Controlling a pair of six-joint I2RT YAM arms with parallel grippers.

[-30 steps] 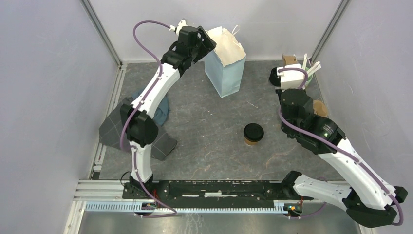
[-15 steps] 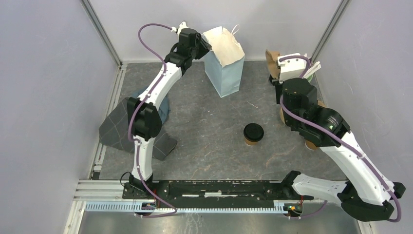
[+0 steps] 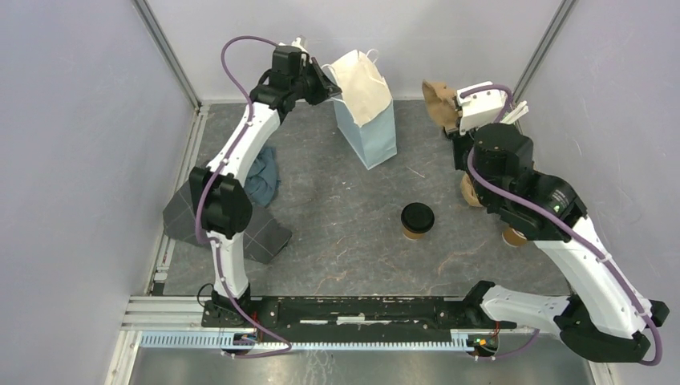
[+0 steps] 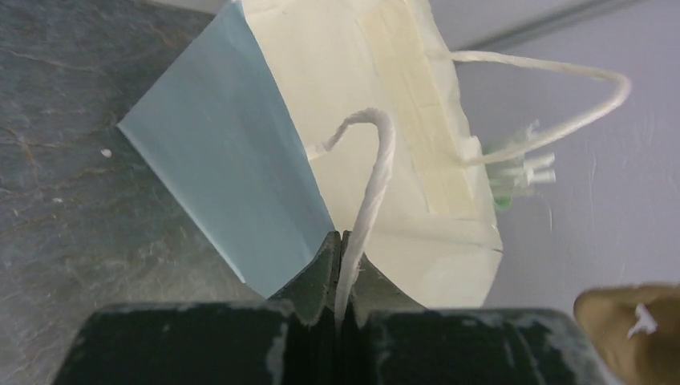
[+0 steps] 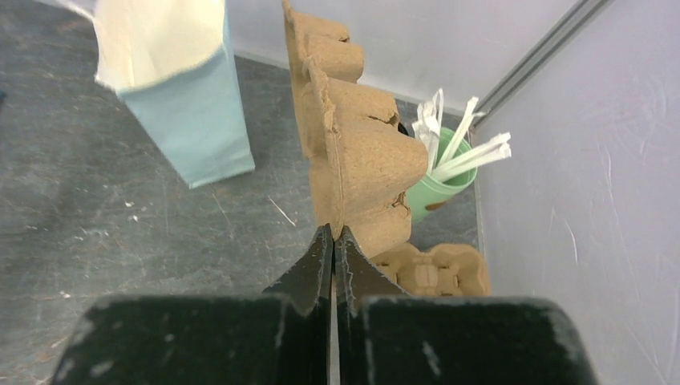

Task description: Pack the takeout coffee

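Note:
The takeout coffee, a brown paper cup with a black lid, stands upright mid-table, apart from both arms. A light blue paper bag with a cream inside stands at the back. My left gripper is at its left top edge. In the left wrist view the left gripper is shut on the bag's white string handle. My right gripper is shut on the edge of a brown pulp cup carrier, held in the air right of the bag; the carrier hangs at the back right.
A green cup of white stirrers and another pulp carrier sit in the back right corner. Brown paper cups stand under my right arm. A blue cloth and grey mat lie on the left.
My left gripper has shut on the bag's string handle and drawn the bag's top to the left. My right arm has carried the pulp carrier higher and leftward.

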